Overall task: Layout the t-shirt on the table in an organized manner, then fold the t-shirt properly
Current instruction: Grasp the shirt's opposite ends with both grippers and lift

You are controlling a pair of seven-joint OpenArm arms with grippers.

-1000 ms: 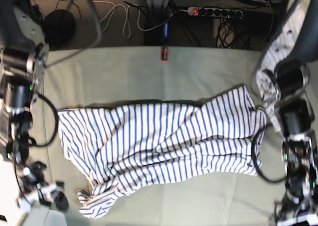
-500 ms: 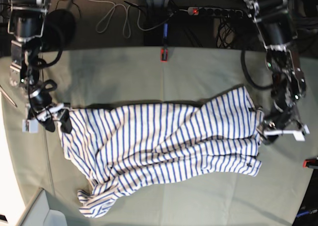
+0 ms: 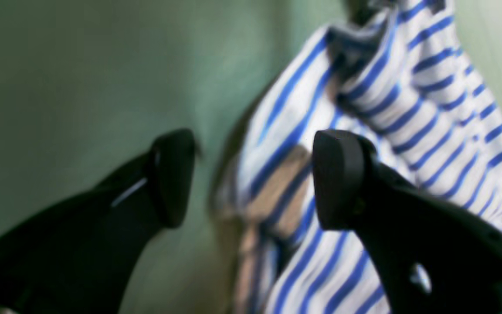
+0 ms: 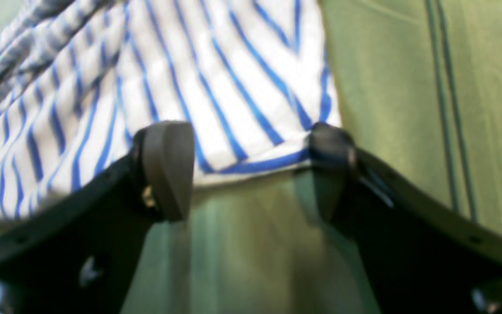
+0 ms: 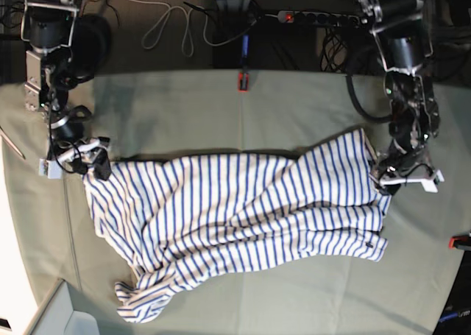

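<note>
Two hands sit at opposite ends of the shirt (image 5: 235,221), which lies crumpled across the middle of the tabletop (image 5: 243,114), one sleeve bunched near the front edge on the base view's left.

Right hand (image 4: 251,170): fingers apart, straddling a hemmed corner of the shirt. One pad (image 4: 168,168) rests over the striped cloth, the other sits right at the corner's edge. Nothing clamped.

Left hand (image 3: 251,179): fingers apart too, set over a rumpled fold at the shirt's edge. One finger is over bare tabletop, the other over stripes (this view is blurred, so contact with the cloth cannot be told). In the base view this hand (image 5: 401,179) sits at the shirt's far end.

Step in hand, as I judge it: the layout stage, both hands placed to grip opposite ends. Folding has not begun; diagonal wrinkles run through the body.

Next move calls for both hands to close on cloth, taking the edge layers and not just the top ply, then lift slightly and draw apart to pull the wrinkles flat. The bunched sleeve will want its own spreading afterwards.
</note>
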